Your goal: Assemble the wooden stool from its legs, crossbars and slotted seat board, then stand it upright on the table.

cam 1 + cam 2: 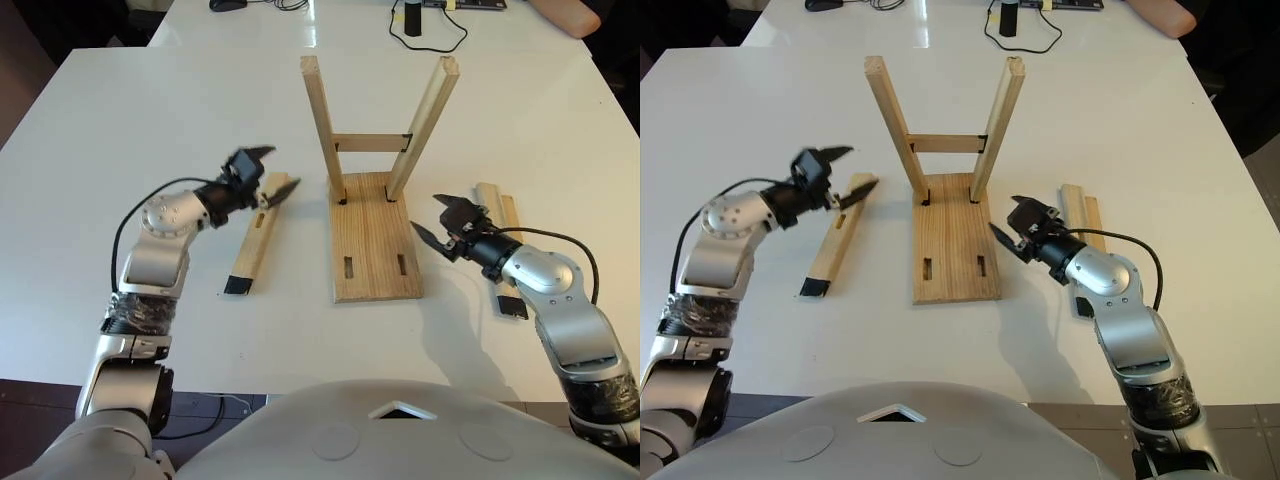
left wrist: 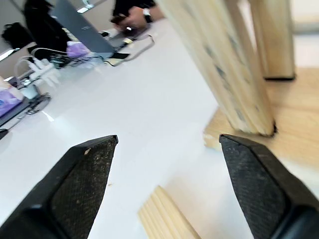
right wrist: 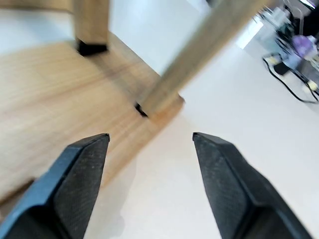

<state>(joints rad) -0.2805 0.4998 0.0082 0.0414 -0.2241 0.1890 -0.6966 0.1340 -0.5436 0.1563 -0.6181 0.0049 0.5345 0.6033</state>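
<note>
Picking up the loose leg (image 1: 252, 245) well means lowering the left gripper (image 1: 282, 168), which hovers over the leg's far end with jaws released and empty, and turning it squarely across its narrow sides. The leg lies flat on the tabletop (image 1: 120, 130), long axis running near to far, dark end toward the robot. Beside it the seat board (image 1: 372, 255) lies the same way, with two joined legs (image 1: 323, 115) standing in its far slots. The right gripper (image 1: 428, 214), jaws also released, hangs by the board's right edge, with more sticks (image 1: 497, 205) behind.
</note>
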